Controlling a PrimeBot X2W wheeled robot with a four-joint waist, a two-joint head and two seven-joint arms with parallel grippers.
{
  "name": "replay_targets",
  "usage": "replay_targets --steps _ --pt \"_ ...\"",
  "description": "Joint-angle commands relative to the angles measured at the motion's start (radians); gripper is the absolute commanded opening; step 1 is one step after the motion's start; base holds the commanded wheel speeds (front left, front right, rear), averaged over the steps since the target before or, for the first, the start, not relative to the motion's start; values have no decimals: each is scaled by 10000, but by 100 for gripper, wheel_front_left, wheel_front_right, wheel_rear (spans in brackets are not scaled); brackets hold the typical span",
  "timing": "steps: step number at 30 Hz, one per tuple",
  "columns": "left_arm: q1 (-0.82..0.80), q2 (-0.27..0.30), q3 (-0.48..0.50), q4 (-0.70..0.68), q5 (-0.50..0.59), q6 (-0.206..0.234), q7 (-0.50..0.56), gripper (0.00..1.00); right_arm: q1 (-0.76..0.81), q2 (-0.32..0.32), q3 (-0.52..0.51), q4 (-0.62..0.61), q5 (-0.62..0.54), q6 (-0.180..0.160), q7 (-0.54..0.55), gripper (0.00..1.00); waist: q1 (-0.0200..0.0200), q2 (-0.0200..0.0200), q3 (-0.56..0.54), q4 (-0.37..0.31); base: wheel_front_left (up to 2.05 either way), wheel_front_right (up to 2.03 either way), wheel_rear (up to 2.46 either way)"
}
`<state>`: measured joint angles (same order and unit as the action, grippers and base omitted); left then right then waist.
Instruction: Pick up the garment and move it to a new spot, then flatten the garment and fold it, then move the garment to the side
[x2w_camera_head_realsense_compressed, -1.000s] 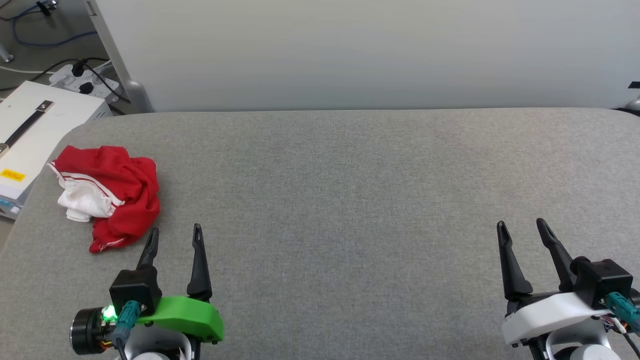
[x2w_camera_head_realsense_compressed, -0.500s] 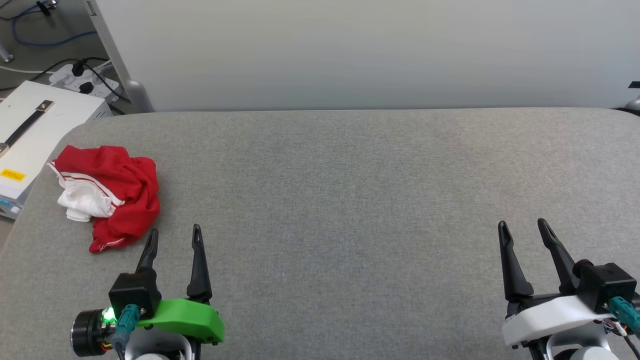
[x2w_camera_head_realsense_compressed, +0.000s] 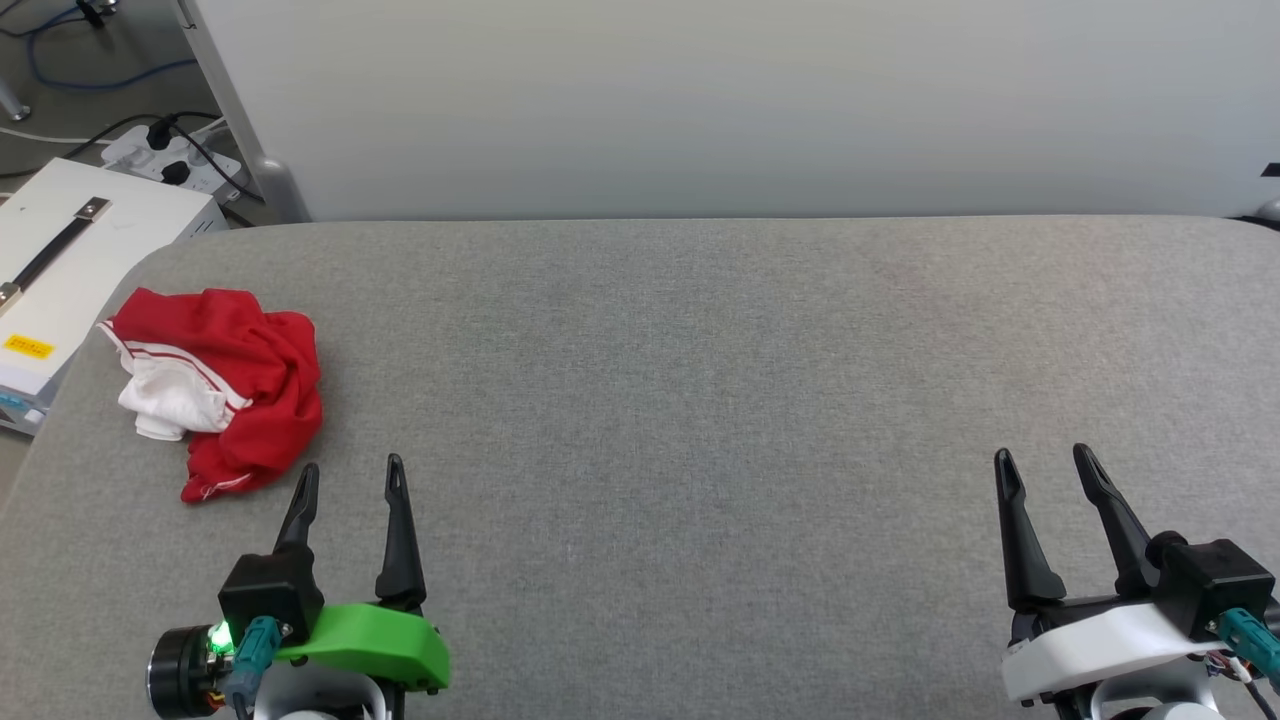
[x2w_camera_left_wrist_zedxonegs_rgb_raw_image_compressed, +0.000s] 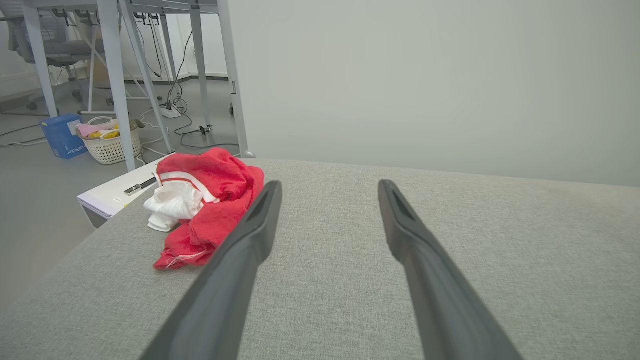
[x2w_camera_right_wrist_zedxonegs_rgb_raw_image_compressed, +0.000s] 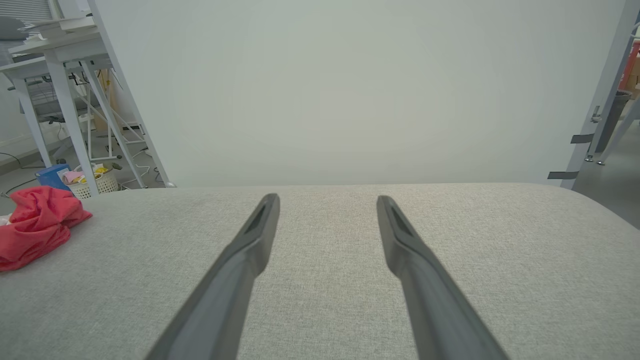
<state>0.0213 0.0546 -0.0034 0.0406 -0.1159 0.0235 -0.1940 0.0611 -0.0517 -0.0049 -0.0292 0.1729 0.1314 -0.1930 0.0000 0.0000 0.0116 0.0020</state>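
At left edge of desk (x2w_camera_head_realsense_compressed: 700, 400), garment (x2w_camera_head_realsense_compressed: 225, 385) is seen crumpled, untouched; left hand (x2w_camera_head_realsense_compressed: 352, 465) and right hand (x2w_camera_head_realsense_compressed: 1043, 453) are held spread.

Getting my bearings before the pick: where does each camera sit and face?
Head view: high, looking down on the grey table; left gripper lower left, right gripper lower right.
Left wrist view: looks along its open fingers; garment just left of them.
Right wrist view: along its fingers toward the white wall.
Shared: all show the garment.

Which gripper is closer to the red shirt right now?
The left gripper, on the green mount: it sits just short of the shirt. The right gripper, on the white mount, is far across the table.
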Motion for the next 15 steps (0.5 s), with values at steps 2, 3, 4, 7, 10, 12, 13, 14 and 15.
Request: replay_targets --steps 2,3,4,7,10,12,13,14,15 --pt "153 -34 -15 67 -95 106 -120 100 160 11 16 -63 142 -6 -137 100 0 0 -5 44 0 0 0" --pt "154 -34 -20 89 -100 116 -143 100 169 11 20 -69 151 -6 -159 100 0 0 -4 74 0 0 0" --pt "151 -35 -26 106 -108 121 -161 100 175 11 28 -77 155 -6 -178 100 0 0 2 105 0 0 0" --pt "124 -36 -37 169 -163 139 -225 100 193 12 39 -112 164 -6 -241 100 0 0 48 278 0 0 0" --pt "83 -37 -2 203 -233 175 -285 100 196 12 74 -142 157 -6 -300 100 0 0 119 502 0 0 0" --pt "42 -37 18 219 -312 190 -326 100 198 12 78 -176 162 -6 -341 100 0 0 190 718 0 0 0" --pt "29 -38 39 234 -324 206 -349 100 190 13 104 -188 144 -7 -363 100 0 0 220 828 0 0 0" --pt "23 -38 64 245 -335 217 -368 100 184 13 133 -196 128 -7 -381 100 0 0 250 918 0 0 0" --pt "13 -39 93 255 -364 222 -391 100 177 13 153 -212 107 -7 -404 100 0 0 285 1045 0 0 0"
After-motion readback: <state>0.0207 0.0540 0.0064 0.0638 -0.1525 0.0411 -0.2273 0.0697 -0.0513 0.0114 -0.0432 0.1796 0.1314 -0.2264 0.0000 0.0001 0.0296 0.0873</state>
